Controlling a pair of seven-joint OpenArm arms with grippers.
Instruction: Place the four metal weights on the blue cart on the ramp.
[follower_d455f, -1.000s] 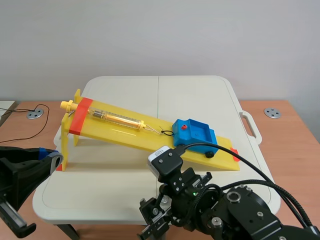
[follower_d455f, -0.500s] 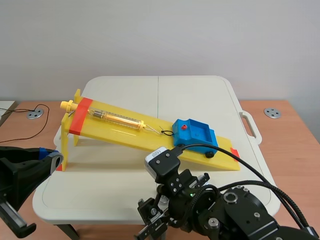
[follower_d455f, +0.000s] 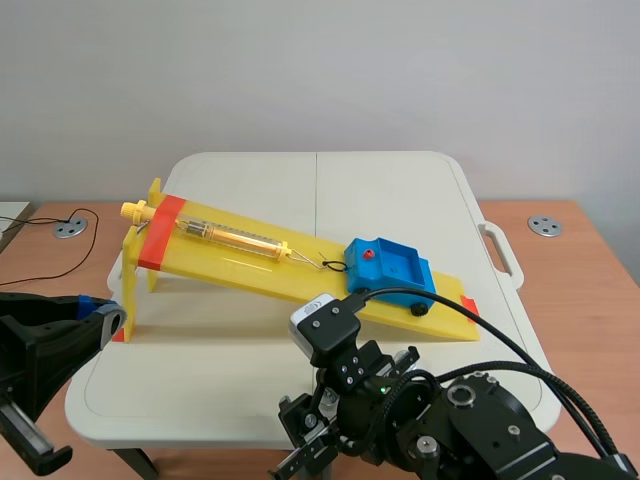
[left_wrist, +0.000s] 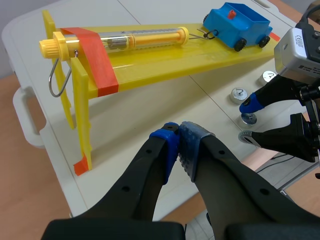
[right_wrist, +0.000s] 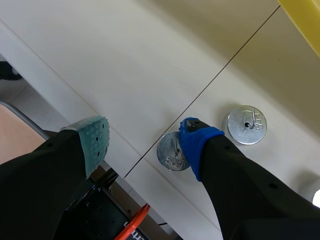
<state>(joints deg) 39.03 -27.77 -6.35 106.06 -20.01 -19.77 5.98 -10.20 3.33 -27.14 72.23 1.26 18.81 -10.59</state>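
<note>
Near the tabletop's front edge, right gripper hangs jaws wide over one weight, looks like first pickup. Next: centre it, squeeze, lift to blue cart.

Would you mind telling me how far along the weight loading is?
Nothing is done yet: the blue cart looks empty. In hand: the right gripper hangs open over one weight on the table, not gripping. Left: lifting each weight into the cart.
</note>
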